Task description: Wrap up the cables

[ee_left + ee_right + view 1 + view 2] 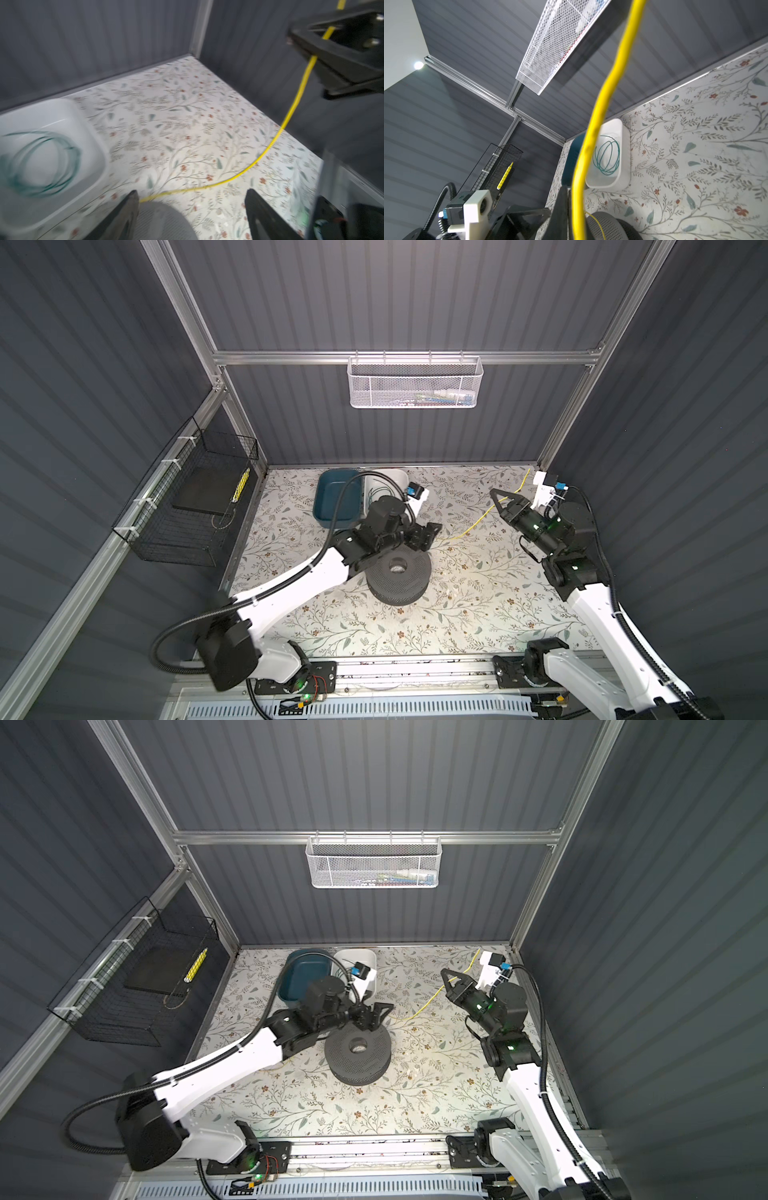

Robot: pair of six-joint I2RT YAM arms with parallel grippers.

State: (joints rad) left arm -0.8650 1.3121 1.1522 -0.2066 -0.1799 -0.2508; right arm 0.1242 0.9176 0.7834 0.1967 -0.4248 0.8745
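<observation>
1. The yellow cable (589, 145) leads off the dark perforated spool (399, 572) at mid-table. It crosses the floral table (457, 614), climbs to the right gripper (495, 494) and goes on toward the back right corner.
2. The green cable (607, 158) lies coiled in the white bin (625, 145) by the back wall, touching nothing else.
3. The right arm is bent upward at the table's right side, with its gripper raised. The jaws are closed, pinching the yellow cable.
4. The left arm stretches across to the centre, and the left gripper (192, 191) hangs over the spool's far edge. Its fingers are spread wide and hold nothing. The cable passes just beside one finger; I cannot tell if they touch.
5. By count there are two cables, one spool, and two bins, the white one and a teal bin (334, 497). There are also two wall baskets, a white mesh basket (415, 385) and a black wire basket (187, 522).
6. In both top views the left arm hides most of the green coil, while the right wrist view shows its loops. Only the left wrist view shows the wide gap between the left fingers.
</observation>
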